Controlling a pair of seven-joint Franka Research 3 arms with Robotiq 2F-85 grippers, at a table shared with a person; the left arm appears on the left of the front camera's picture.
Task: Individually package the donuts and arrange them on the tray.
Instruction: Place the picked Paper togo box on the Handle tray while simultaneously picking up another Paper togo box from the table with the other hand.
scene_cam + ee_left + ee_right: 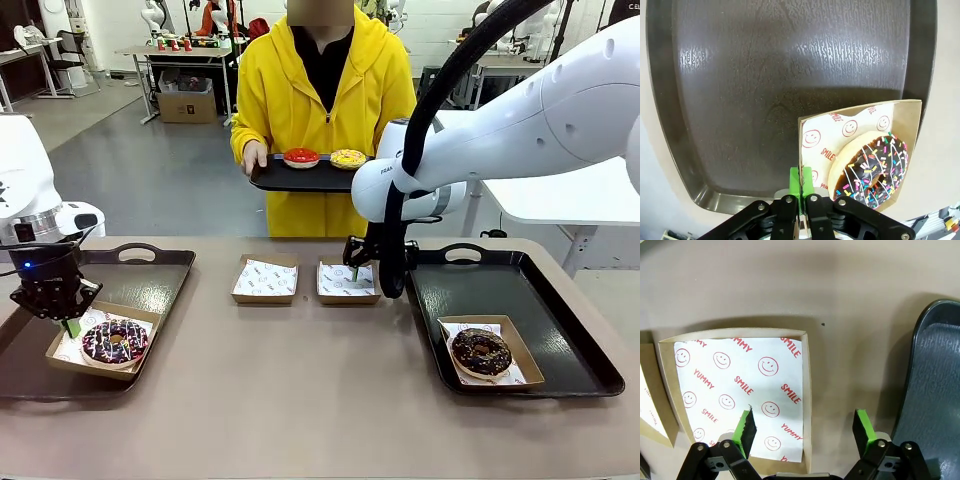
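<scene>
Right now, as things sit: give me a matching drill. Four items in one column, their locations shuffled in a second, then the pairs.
Items
1. sprinkled donut
2. dark chocolate donut
3. red-iced donut
4. left empty box

Locations
A. on the tray the person holds
B. on the table, between the two big trays
C. boxed, on the right tray
D. boxed, on the left tray

Pairs: 1-D, 2-C, 3-A, 4-B
</scene>
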